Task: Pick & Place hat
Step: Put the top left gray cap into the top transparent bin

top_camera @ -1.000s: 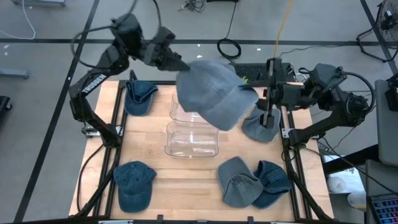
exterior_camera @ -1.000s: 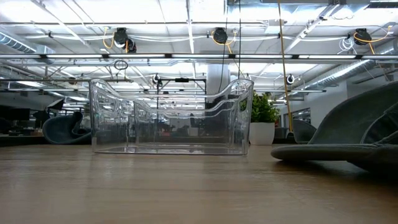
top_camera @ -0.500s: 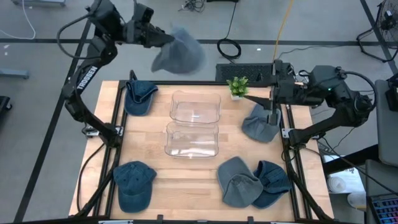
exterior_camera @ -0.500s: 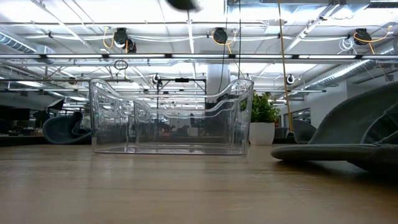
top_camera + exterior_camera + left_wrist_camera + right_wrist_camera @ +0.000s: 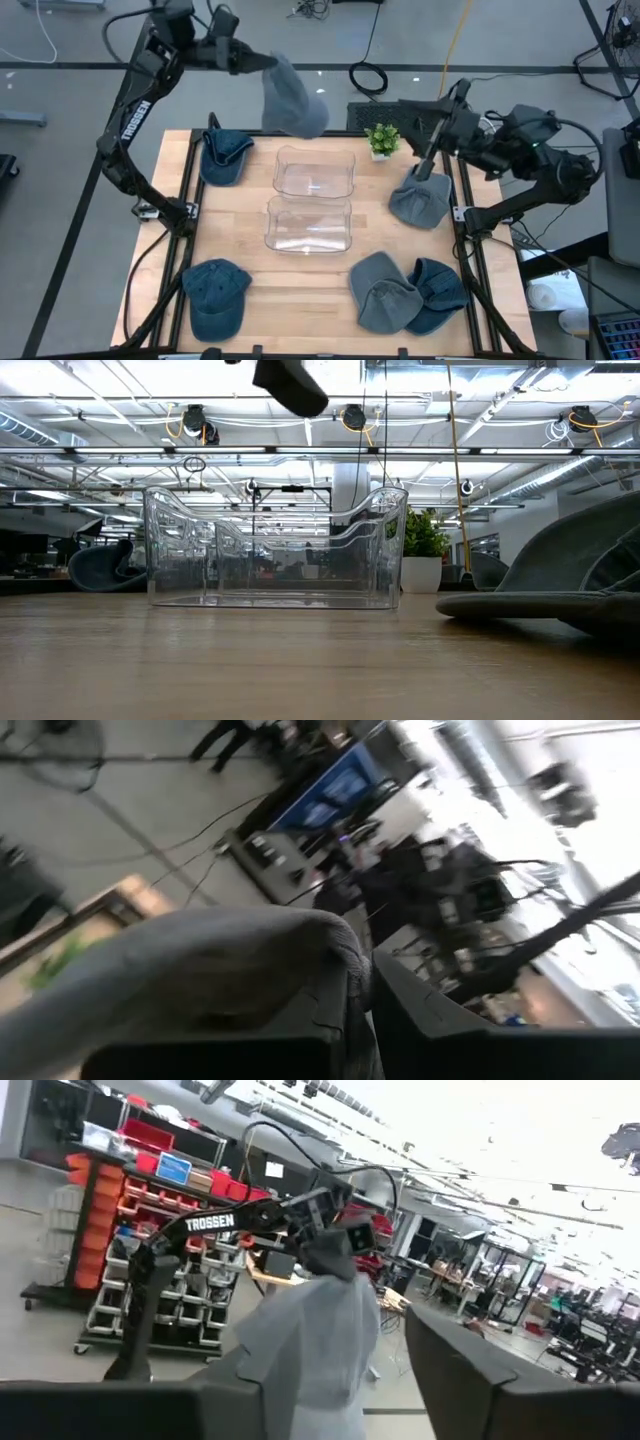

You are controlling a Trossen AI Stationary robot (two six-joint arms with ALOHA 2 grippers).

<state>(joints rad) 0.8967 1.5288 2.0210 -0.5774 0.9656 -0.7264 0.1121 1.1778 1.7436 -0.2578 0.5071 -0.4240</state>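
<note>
One grey fabric hat (image 5: 292,97) clamped in left gripper (image 5: 250,62), hanging high beyond counter (image 5: 240,270) far edge. Step: carry. Next: lower toward clear plastic bin (image 5: 314,174) beneath gripper. Right gripper (image 5: 425,105) spread, empty, over second grey hat (image 5: 419,198).
</note>
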